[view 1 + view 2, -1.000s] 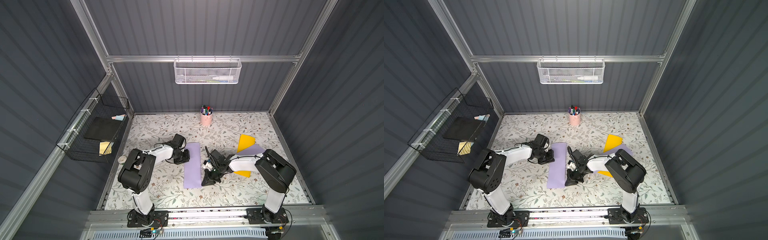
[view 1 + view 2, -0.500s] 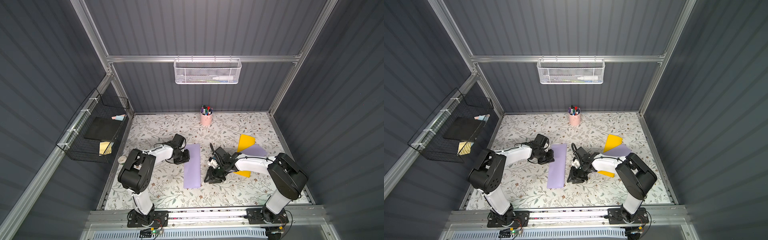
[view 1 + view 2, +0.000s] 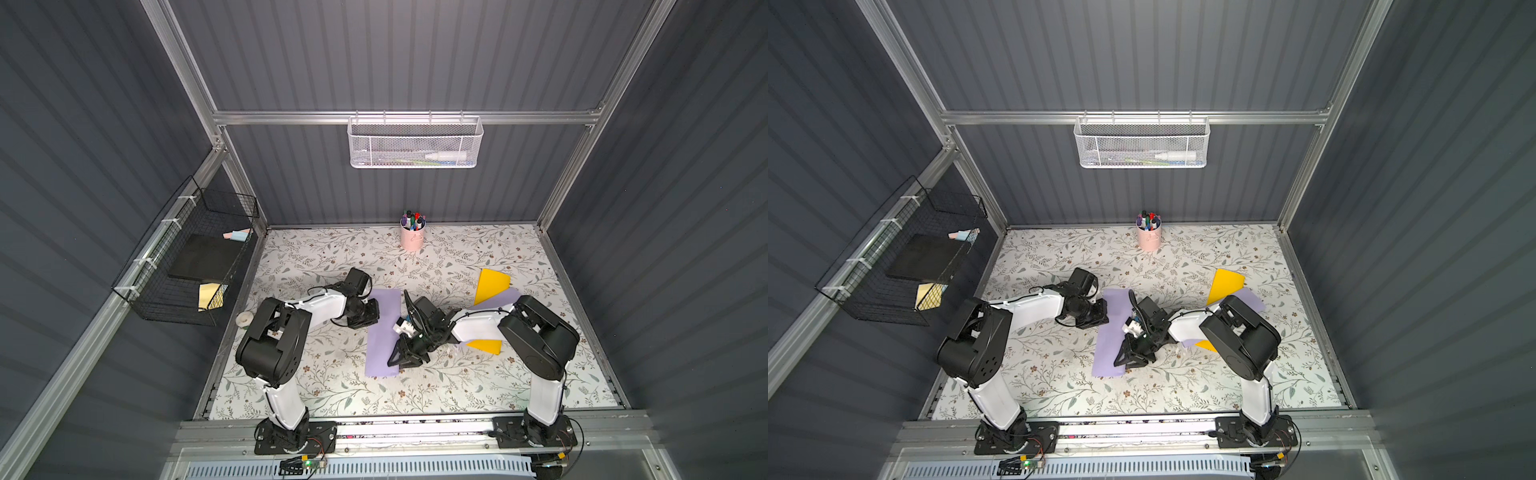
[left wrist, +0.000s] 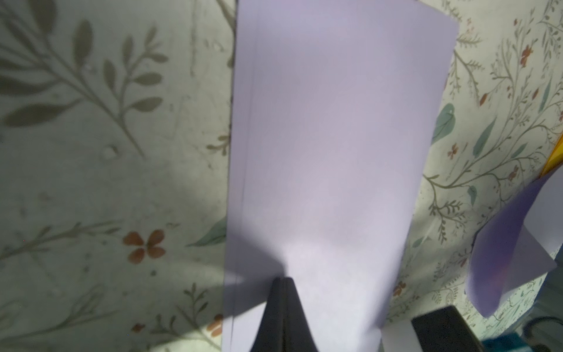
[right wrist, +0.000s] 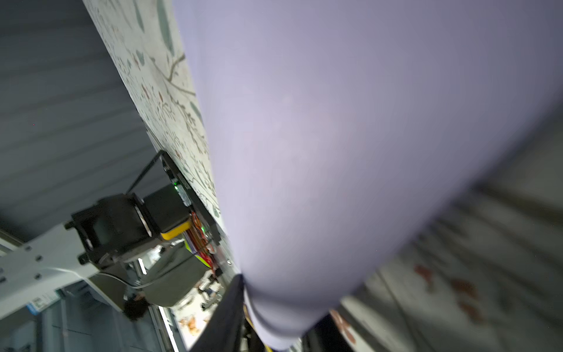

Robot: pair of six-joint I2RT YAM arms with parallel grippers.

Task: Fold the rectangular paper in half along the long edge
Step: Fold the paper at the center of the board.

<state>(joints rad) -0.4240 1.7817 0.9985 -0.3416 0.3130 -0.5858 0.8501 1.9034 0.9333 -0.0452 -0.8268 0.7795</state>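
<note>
Floral-patterned tabletop | lavender rectangular paper sheet | left gripper, jaws pressed together, tips on its left side | right gripper at right long edge, grip cannot be told

The paper is lilac, the table cover cream with leafy sprigs, the cup pink.

Both top views hang high beyond the near end of the purple paper, looking steeply down, sharing it whole. My wrist cameras sit right against it, facing inward from opposite long edges.
</note>
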